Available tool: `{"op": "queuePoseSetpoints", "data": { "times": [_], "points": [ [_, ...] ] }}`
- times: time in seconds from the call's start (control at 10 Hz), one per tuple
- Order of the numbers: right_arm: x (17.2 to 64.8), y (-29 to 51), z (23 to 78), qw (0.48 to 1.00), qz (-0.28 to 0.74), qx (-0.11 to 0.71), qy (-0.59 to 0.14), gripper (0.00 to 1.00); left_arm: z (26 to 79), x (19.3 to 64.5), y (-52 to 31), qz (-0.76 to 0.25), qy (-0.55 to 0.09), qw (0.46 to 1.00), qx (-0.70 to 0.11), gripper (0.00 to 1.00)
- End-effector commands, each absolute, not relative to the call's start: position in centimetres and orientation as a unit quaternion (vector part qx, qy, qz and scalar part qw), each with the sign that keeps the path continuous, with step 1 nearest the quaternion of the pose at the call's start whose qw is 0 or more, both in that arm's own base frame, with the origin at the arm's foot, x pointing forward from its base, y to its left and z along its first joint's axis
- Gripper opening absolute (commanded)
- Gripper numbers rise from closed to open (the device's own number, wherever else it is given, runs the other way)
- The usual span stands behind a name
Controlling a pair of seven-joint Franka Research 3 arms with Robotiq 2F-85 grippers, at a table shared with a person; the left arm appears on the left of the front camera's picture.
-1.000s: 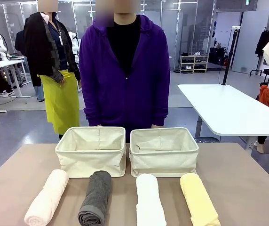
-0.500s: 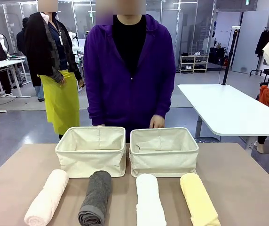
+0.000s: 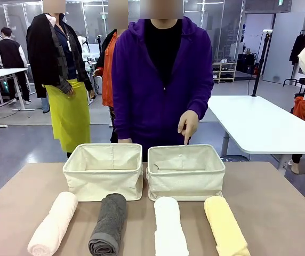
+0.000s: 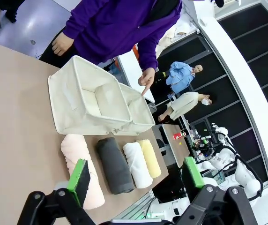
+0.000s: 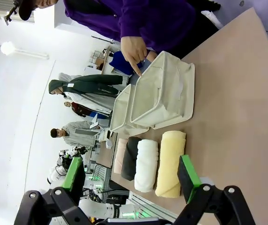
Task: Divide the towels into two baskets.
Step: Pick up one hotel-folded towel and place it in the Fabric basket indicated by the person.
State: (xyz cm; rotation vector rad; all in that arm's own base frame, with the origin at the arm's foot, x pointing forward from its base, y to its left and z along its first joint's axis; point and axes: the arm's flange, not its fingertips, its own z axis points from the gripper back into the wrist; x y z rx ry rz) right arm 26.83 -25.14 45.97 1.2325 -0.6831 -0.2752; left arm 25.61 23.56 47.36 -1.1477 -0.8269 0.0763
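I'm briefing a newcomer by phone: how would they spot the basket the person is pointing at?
On the tan table, two cream canvas baskets stand side by side before the person in purple. It is the basket on the robot's right, behind the white towel and the yellow towel. Only this one has the person's hand pointing a finger down at its far rim.

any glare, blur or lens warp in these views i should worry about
Front view: soft, even light, with the white towel and the baskets sharp and only faint shadows under them. Left wrist view: wide-angle and rolled, so the table slants, though the towels stay crisp. Right wrist view: the background is washed out white around a glaring lamp, and the scene is tipped sideways.
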Motion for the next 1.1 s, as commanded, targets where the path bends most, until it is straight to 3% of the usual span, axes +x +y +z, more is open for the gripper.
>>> {"op": "queuePoseSetpoints", "data": {
  "times": [0.0,0.9,1.0],
  "points": [
    [26.8,-25.2,46.1,0.750,-0.120,0.567,-0.320,1.00,47.6,25.5,23.8,0.030,-0.385,0.753,-0.532,1.00],
    [26.8,-25.1,46.0,0.753,-0.126,0.565,-0.313,1.00,47.6,25.5,23.8,0.030,-0.385,0.753,-0.532,1.00],
    [28.2,-22.6,46.9,0.786,-0.108,0.537,-0.285,1.00,47.6,25.5,23.8,0.030,-0.385,0.753,-0.532,1.00]
  ]
}}
